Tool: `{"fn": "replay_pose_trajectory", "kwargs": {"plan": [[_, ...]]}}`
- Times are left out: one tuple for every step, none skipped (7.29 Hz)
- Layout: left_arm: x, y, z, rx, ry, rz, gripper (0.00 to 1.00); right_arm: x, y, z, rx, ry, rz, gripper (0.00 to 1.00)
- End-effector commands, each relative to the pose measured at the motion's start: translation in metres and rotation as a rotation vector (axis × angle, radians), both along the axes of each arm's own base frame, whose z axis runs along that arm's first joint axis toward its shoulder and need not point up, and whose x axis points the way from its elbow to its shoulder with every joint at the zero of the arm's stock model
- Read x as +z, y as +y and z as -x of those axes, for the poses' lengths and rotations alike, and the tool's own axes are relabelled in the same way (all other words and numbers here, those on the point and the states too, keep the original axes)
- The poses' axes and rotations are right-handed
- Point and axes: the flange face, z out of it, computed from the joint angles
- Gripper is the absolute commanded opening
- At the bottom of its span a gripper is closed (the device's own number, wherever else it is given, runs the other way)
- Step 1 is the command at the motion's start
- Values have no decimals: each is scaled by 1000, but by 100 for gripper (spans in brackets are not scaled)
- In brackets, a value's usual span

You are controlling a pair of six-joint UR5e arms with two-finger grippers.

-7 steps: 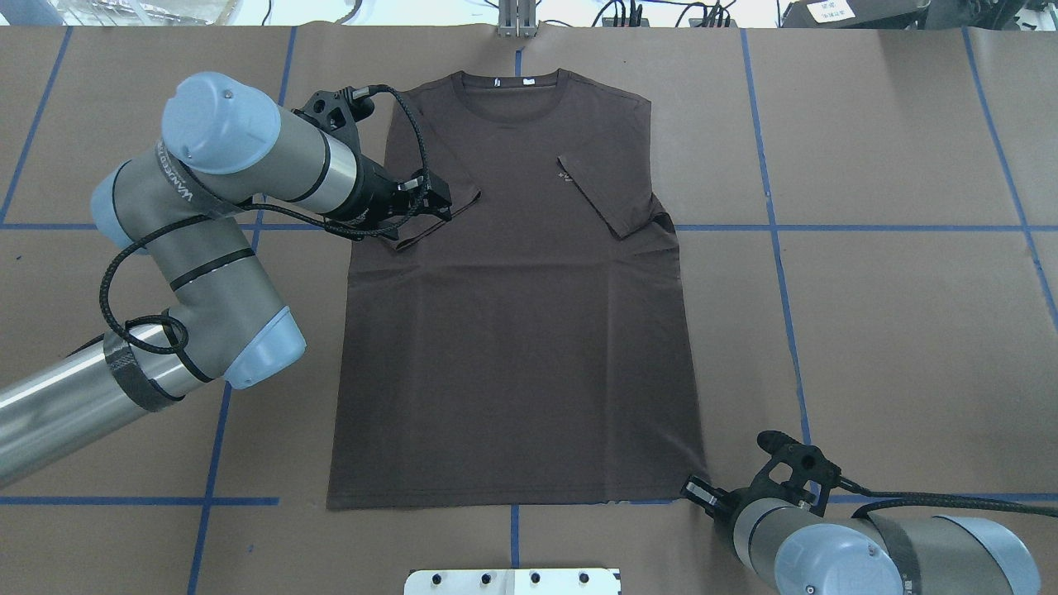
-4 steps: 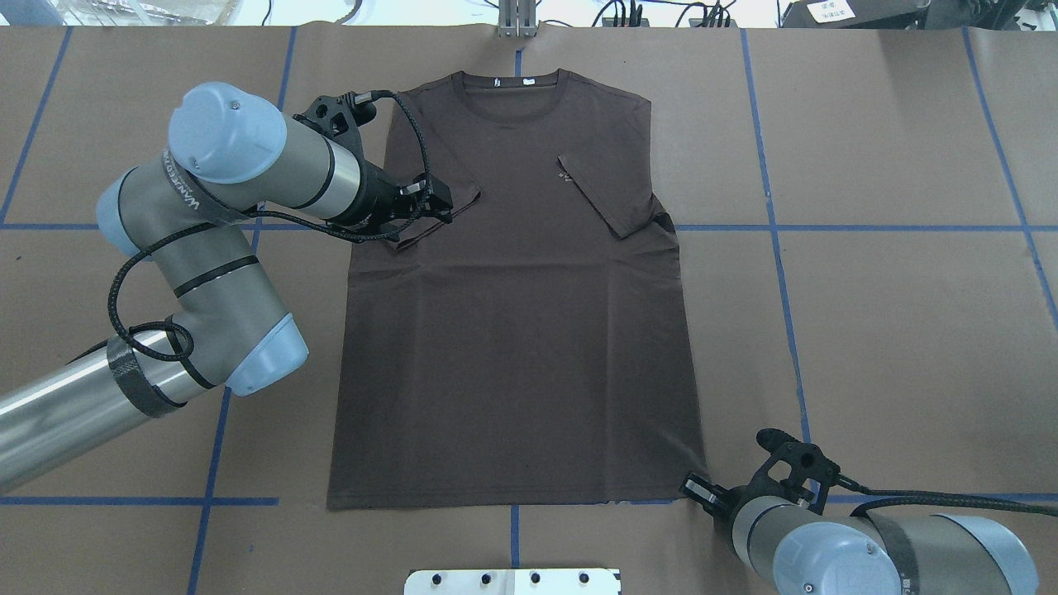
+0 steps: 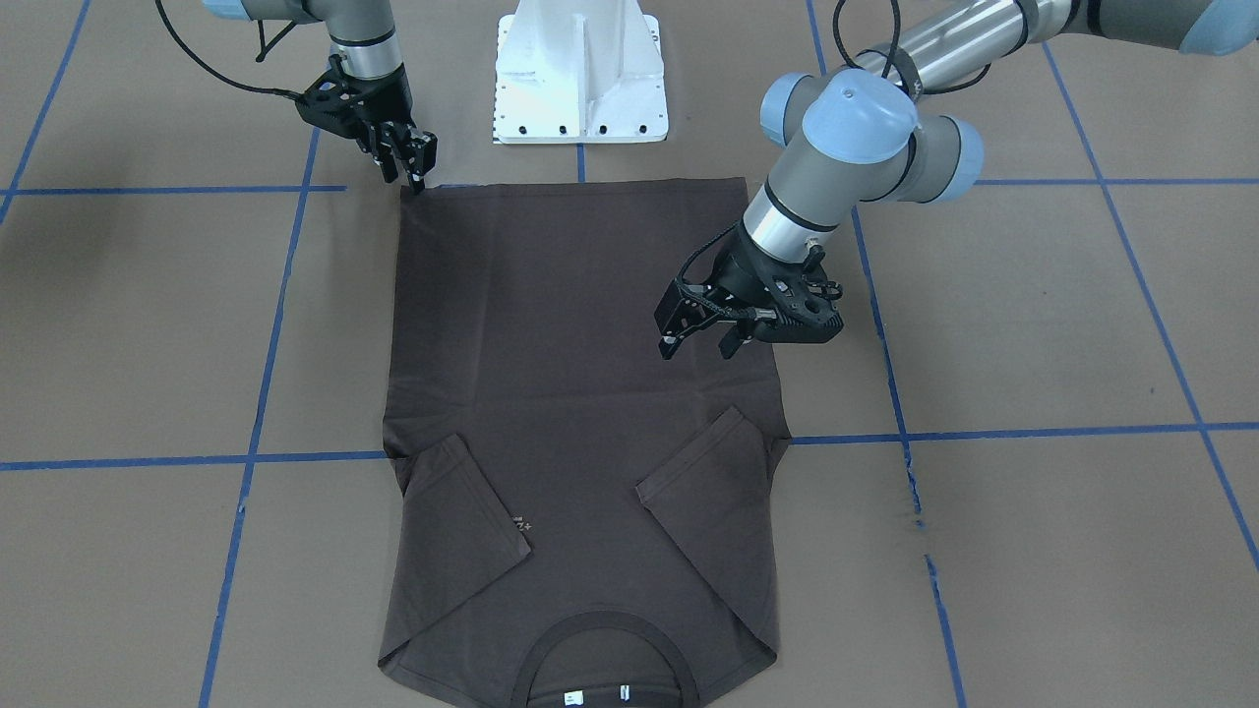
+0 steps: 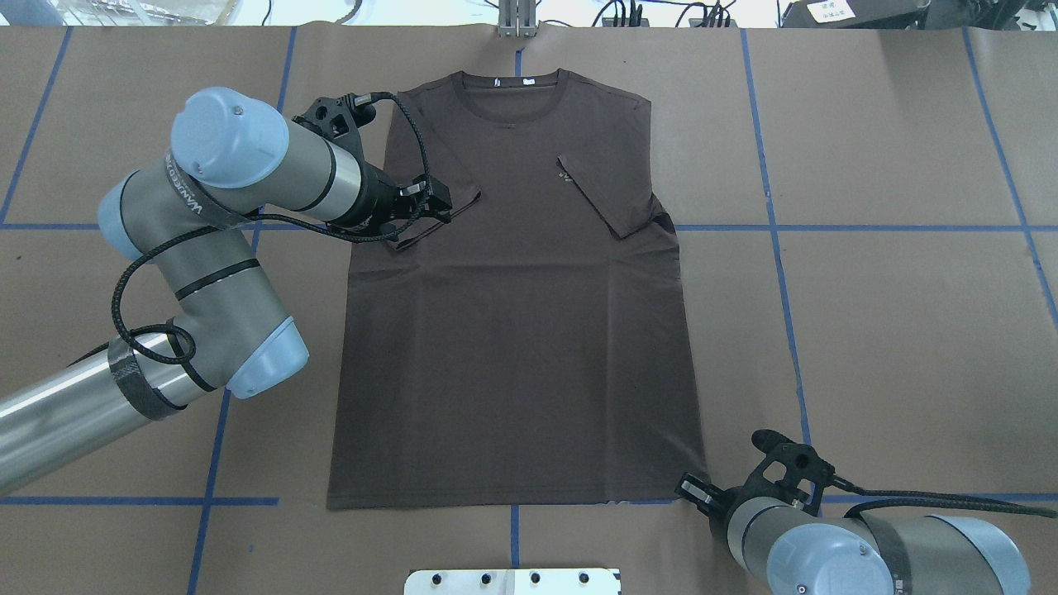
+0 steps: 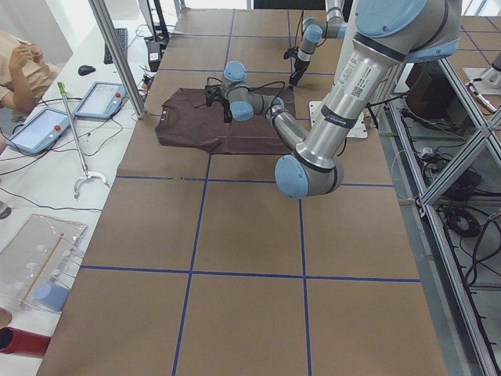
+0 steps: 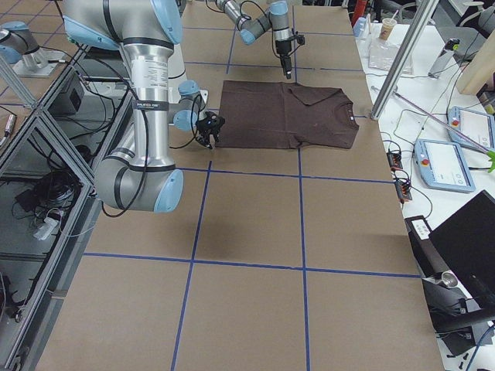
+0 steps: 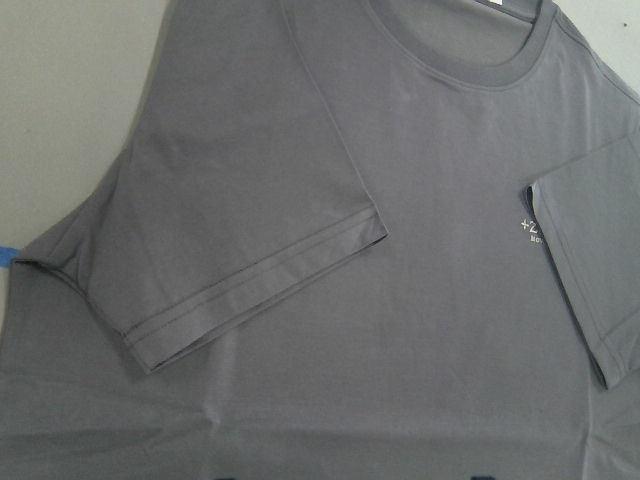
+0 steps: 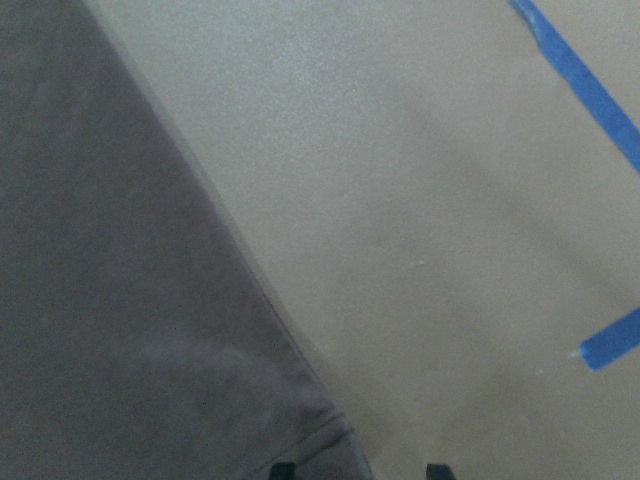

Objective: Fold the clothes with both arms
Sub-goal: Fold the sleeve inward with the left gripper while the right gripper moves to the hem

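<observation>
T-shirt position is found unchanged over the last second: it is spread flat and face up on the brown table, collar away from the robot, with both short sleeves already turned in over the chest. What has changed is slight and confined to the arms. The left arm's elbow has been shifted a little down and inward, while the left gripper has been kept almost in place above the folded left sleeve; its jaws are seen apart, and nothing is held, since the sleeve lies undisturbed in the left wrist view. The right gripper has been eased a touch to the left at the near right hem corner; in its wrist view the two fingertips are seen apart with the corner's edge between them, so the jaws are open and the cloth is not yet pinched. From this it is judged that the sleeve stage is finished and that the arms are being set for the next fold. The right side appears nearly ready for a grasp at the hem, whereas the left gripper is well apart from the other hem corner, so a matched two-arm lift is not yet possible.
</observation>
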Motion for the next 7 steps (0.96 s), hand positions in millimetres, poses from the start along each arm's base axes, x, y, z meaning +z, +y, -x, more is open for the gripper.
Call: {"fn": "replay_pose_trajectory", "kwargs": {"plan": [[1,0,0,-5,-3,0,83,0,-4,7,6,3,-5,38],[6,0,1,-6,-8,3,83,2,-8,5,13,7,-11,19],[9,0,1,-5,-11,7,83,-1,-12,2,20,2,-12,0],[9,0,1,-6,-11,5,83,0,-13,1,22,5,-13,0],[8,0,1,-5,-10,6,83,-2,-15,-1,26,1,-15,0],[9,4,1,-11,-11,5,83,-5,-15,-1,28,-4,-18,0],[20,57,-10,-18,7,64,82,-17,-15,-8,28,-30,-18,0]]}}
